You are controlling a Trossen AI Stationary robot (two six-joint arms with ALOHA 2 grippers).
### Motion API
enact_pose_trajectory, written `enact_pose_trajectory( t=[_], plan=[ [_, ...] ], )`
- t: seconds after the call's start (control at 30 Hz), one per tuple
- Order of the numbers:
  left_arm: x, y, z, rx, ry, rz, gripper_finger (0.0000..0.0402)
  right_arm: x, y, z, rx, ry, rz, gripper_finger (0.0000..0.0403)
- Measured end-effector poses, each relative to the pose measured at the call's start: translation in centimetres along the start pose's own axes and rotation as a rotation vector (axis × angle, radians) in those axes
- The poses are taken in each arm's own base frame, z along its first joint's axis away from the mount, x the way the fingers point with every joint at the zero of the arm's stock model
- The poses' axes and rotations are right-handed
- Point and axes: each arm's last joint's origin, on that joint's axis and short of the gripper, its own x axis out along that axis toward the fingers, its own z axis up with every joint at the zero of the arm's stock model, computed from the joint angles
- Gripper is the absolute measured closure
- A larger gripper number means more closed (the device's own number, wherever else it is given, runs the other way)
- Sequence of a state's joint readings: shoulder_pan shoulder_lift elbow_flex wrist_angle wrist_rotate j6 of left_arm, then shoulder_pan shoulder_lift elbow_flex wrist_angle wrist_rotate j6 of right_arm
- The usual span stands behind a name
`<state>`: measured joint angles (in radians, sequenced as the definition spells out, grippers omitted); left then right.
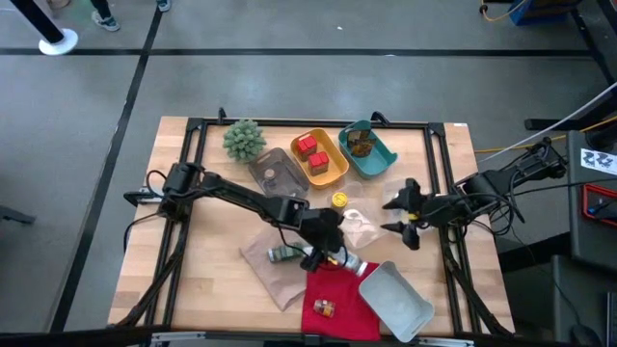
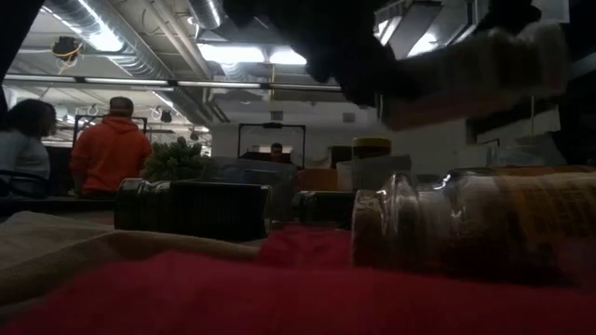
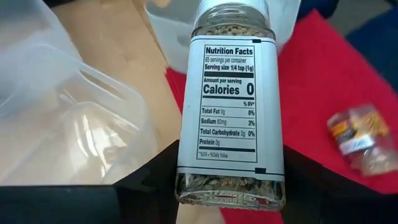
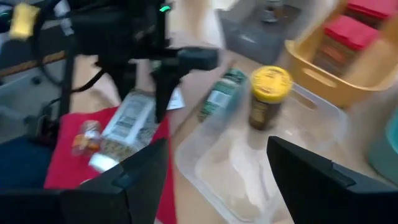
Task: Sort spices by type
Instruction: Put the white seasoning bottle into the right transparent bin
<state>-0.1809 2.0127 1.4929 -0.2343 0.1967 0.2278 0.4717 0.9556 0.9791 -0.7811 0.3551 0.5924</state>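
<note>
My left gripper point(image 1: 324, 243) is over the near middle of the table, shut on a white-capped spice jar point(image 3: 229, 99) with a nutrition label. My right gripper point(image 1: 403, 218) hangs open to the right of the clear tray point(image 1: 364, 224), touching nothing. A yellow-capped jar point(image 4: 269, 93) stands upright in that tray. A green-capped jar point(image 1: 284, 253) lies on its side on brown paper. A small jar point(image 1: 325, 307) lies on the red cloth point(image 1: 337, 304). Red tins point(image 1: 308, 149) sit in the yellow tray and brown jars point(image 1: 362, 145) in the teal tray. My left gripper pinches the white-capped jar between its two fingers point(image 3: 149, 183) at the lower body near the base point(image 3: 230, 186), one finger on each side. The fingers come down from above. The jar is lifted clear above the red cloth, tilted, with its cap end point(image 4: 99, 163) higher.
A grey tray point(image 1: 273, 172) and a spiky green plant point(image 1: 244, 140) stand at the far left. A pale tray point(image 1: 397, 301) lies at the near right corner. A black frame point(image 1: 193, 193) runs along the table edges. People point(image 2: 110, 149) stand in the room beyond.
</note>
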Motion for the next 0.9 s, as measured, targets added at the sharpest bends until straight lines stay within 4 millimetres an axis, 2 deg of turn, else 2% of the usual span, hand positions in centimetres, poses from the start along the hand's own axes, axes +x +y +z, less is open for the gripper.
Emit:
enact_pose_trajectory(
  t=[0.3,0.57,0.9],
  plan=[
    [-1.4,0.7,1.4,-0.141,-0.105,0.030,0.0218,1.9,1.4,-0.2,-0.084,0.120,0.150,0.0132],
    [-1.7,2.3,1.2,-0.250,-0.129,0.069,0.0215,4.2,2.7,-0.4,-0.089,0.205,0.220,0.0132],
    [-1.8,3.1,1.1,-0.292,-0.144,0.083,0.0214,5.6,3.0,-0.6,0.014,0.226,0.159,0.0132]
  ],
)
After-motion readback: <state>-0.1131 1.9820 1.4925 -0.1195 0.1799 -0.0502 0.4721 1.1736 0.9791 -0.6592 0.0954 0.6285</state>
